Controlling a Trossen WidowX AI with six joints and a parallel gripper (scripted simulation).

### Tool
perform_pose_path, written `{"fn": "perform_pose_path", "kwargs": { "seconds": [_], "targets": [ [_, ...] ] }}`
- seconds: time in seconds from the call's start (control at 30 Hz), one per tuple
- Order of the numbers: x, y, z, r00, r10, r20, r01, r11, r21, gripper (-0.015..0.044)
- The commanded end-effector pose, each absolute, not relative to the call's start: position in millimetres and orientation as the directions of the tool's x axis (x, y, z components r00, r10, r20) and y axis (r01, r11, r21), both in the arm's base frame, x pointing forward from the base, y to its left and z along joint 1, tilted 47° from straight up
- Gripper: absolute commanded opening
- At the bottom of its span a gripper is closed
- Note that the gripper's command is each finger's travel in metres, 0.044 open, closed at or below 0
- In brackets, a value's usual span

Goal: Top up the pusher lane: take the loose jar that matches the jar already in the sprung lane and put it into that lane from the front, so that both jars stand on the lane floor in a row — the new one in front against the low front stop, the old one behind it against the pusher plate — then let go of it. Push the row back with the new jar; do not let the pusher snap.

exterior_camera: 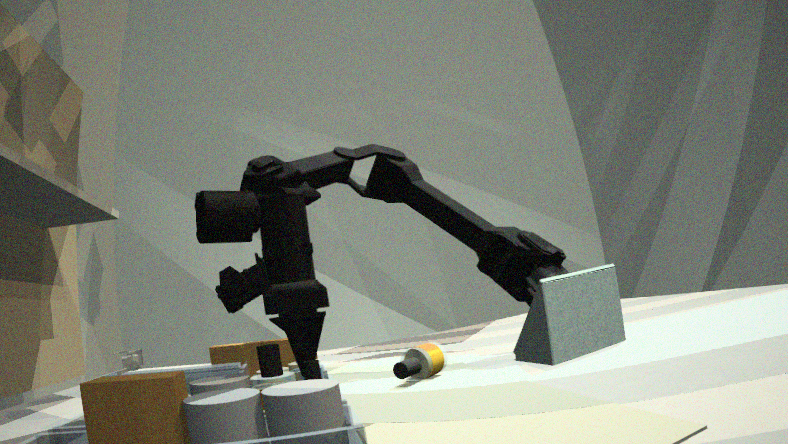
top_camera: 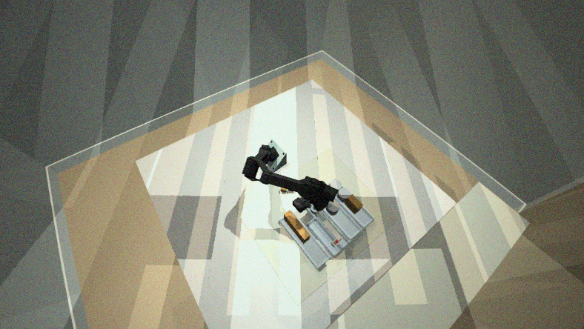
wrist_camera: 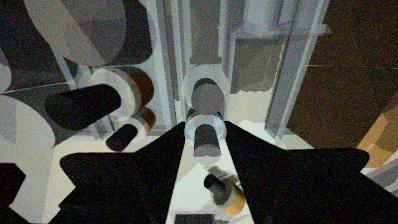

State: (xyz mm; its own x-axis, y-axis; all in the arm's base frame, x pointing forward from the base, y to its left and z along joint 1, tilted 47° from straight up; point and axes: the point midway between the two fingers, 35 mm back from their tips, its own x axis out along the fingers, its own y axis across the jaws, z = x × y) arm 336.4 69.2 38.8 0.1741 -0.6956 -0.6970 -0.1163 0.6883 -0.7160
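Note:
My gripper (wrist_camera: 204,125) (exterior_camera: 311,368) points down at the front end of the sprung lane, shut on a jar. The held jar (wrist_camera: 206,137) has a dark grey cap and pale shoulder and looks upright. Just behind it, in line between the rails, the lane jar (wrist_camera: 207,95) shows the same grey cap and pale shoulder. Only a narrow gap shows between their tops; touching or not is unclear. The low front stop, the held jar's base and the pusher plate are hidden or unclear. A loose orange jar (exterior_camera: 431,359) (wrist_camera: 231,201) with a black cap lies on its side outside the lanes.
Two black-capped orange jars (wrist_camera: 95,97) (wrist_camera: 131,131) stand left of the lane in the wrist view. Pale grey cylinders (exterior_camera: 223,416) (exterior_camera: 303,410) and a brown box (exterior_camera: 135,408) (top_camera: 353,203) stand beyond them. A long orange box (top_camera: 296,227) occupies the opposite outer lane.

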Motion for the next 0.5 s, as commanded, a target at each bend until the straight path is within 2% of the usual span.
{"fn": "perform_pose_path", "kwargs": {
  "seconds": [0.0,0.47],
  "targets": [
    [339.7,67.4,39.2,0.185,-0.697,-0.692,-0.107,0.686,-0.72,0.0],
    [339.0,64.9,37.0,0.185,-0.698,-0.692,-0.107,0.686,-0.72,0.0]
  ]
}}
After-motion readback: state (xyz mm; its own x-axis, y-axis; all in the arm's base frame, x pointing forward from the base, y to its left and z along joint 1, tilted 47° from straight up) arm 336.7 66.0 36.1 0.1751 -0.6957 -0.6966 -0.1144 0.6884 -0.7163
